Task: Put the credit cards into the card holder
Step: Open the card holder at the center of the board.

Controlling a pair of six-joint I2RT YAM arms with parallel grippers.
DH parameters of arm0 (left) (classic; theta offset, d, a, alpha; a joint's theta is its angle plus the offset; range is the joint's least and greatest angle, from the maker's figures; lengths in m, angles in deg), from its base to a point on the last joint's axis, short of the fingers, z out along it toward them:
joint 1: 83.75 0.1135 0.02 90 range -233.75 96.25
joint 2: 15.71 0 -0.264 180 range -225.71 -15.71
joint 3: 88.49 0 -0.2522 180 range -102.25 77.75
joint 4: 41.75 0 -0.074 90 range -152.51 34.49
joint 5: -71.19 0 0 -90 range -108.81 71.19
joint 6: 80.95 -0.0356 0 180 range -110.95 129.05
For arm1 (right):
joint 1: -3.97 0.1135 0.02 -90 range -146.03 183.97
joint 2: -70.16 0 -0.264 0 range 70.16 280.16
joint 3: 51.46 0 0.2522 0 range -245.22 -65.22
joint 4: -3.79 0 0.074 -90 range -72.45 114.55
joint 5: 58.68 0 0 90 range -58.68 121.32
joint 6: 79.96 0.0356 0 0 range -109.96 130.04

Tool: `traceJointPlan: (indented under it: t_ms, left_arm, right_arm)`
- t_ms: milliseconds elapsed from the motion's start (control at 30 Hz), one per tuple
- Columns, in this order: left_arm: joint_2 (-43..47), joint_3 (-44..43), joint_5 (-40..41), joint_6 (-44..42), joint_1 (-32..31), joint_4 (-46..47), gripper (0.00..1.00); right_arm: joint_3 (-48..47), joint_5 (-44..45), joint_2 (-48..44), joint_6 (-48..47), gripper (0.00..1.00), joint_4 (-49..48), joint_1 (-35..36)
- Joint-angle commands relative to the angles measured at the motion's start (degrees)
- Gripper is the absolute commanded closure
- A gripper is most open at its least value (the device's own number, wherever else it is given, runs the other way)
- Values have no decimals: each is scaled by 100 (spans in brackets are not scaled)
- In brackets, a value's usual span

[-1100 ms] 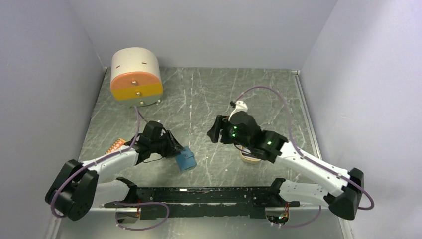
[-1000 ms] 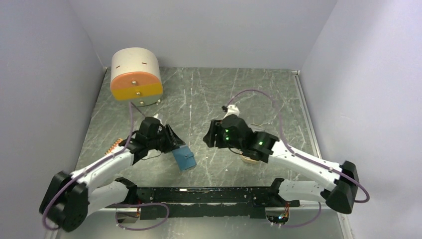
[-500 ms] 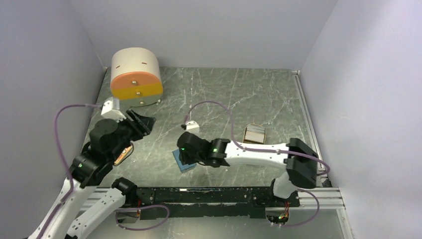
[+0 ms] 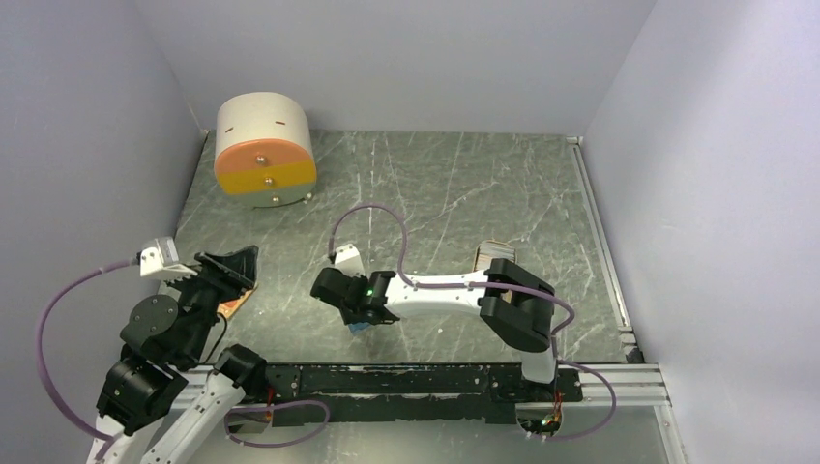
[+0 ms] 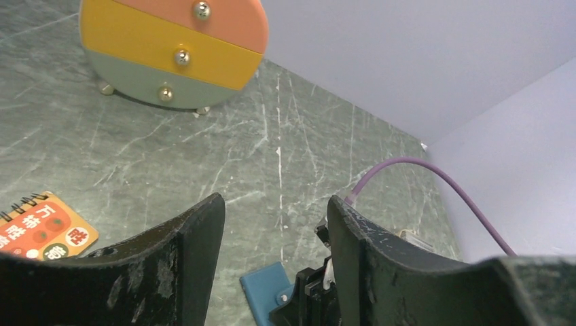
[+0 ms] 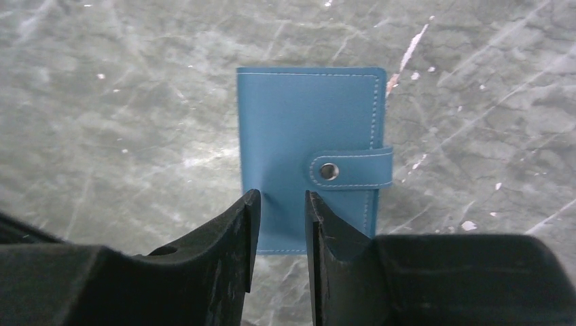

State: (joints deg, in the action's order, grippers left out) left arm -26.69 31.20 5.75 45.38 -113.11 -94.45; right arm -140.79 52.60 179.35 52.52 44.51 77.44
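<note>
Card holder (image 6: 306, 156), dropped by left gripper (image 5: 275, 204) (now gaping, retreating), is lying snapped shut below right gripper (image 6: 280, 204), narrowly parted, empty; needs unsnapping.

One blue wallet (image 6: 306, 149), one spiral notebook (image 5: 42, 229), one round three-drawer chest (image 4: 264, 150), one tan tray (image 4: 491, 251).

A small rounded drawer chest (image 4: 264, 150), fronted with orange, yellow and grey-green drawers with metal knobs, is set at the far left of a scratched grey-green table (image 4: 435, 184) enclosed by pale walls (image 4: 387, 58). An orange spiral-bound notebook (image 5: 41, 227) is seen lying flat near the left edge. A tan tray (image 4: 495, 246) is placed towards the right, partly hidden.
</note>
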Motion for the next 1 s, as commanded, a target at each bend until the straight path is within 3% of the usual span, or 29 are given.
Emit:
traceJointPlan:
  t_ms: [0, 267, 967]
  left_arm:
    - [44, 172, 238, -209, -23, -113, 37]
    - [-133, 232, 167, -266, -25, -63, 37]
    - [-171, 287, 174, -233, -22, -61, 37]
  right_arm:
    - [-145, 572, 199, -146, 66, 332, 19]
    - [-262, 992, 656, -149, 69, 486, 21]
    - [-206, 1291, 336, -546, 64, 264, -54]
